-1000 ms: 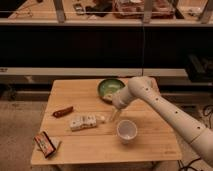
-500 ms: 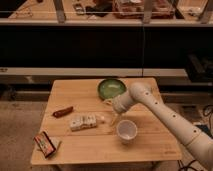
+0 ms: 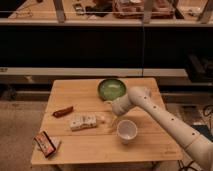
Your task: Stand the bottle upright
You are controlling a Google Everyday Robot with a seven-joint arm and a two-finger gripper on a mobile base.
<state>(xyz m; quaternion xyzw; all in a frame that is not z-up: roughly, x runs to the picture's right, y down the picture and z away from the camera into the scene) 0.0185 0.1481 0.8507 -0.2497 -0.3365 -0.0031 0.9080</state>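
as bottle [image 3: 82, 121] lies flat, jaws beside it

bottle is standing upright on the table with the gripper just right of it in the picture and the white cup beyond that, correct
No: the bottle is not upright; it lies on its side on the table, as the camera view shows. The rest holds: the gripper is just right of it in the picture and the white cup is beyond that.

You cannot read the markings on the label of the bottle [image 3: 82, 121]; they are too small. The gripper [image 3: 111, 116], just right of the bottle, shows no clear outline. Farther right of the bottle, the arm [image 3: 165, 120] is cut off at the lower right corner.
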